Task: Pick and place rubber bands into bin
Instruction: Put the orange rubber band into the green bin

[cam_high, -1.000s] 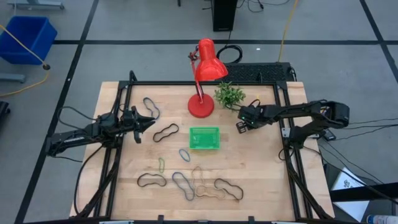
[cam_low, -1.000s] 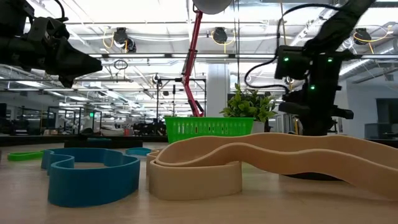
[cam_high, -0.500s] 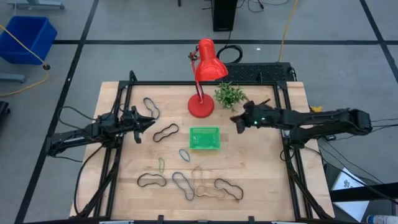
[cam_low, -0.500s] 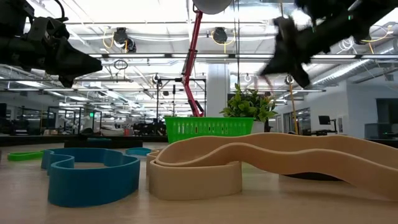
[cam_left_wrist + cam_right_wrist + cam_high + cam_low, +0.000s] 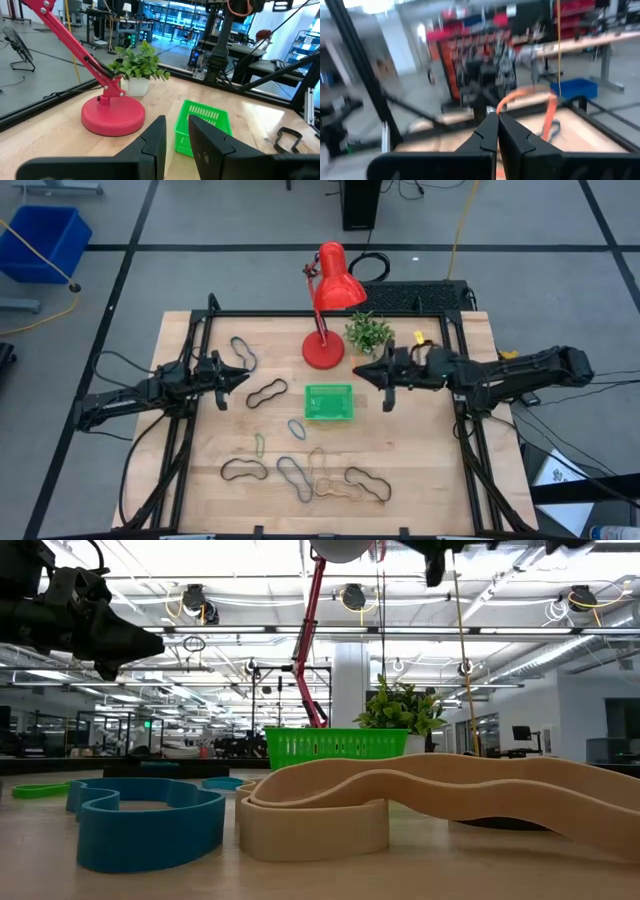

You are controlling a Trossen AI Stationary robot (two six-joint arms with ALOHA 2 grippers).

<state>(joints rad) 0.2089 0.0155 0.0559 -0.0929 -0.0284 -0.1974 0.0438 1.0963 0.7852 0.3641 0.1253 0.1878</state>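
The green bin (image 5: 329,388) stands mid-table; it also shows in the low view (image 5: 335,745) and the left wrist view (image 5: 200,117). Several rubber bands lie flat on the wood: black ones (image 5: 243,352) (image 5: 266,392) to the bin's left, and a blue one (image 5: 296,428), an olive one (image 5: 259,444), a tan one (image 5: 322,475) and black ones (image 5: 368,485) nearer the near edge. My left gripper (image 5: 238,377) hovers left of the bin, fingers a narrow gap apart (image 5: 177,125), empty. My right gripper (image 5: 360,371) is shut (image 5: 497,117) on an orange rubber band, high above the table just right of the bin.
A red desk lamp (image 5: 323,352) and a small potted plant (image 5: 369,332) stand just behind the bin. Black frame rails (image 5: 190,420) run along the table's left and right sides. A blue crate (image 5: 40,240) sits on the floor at the far left.
My right gripper has risen, almost leaving the top of the low view. It has swung from pointing down to pointing level toward the table's left, and it has reached closer to the bin. The rubber bands and the bin lie as before.
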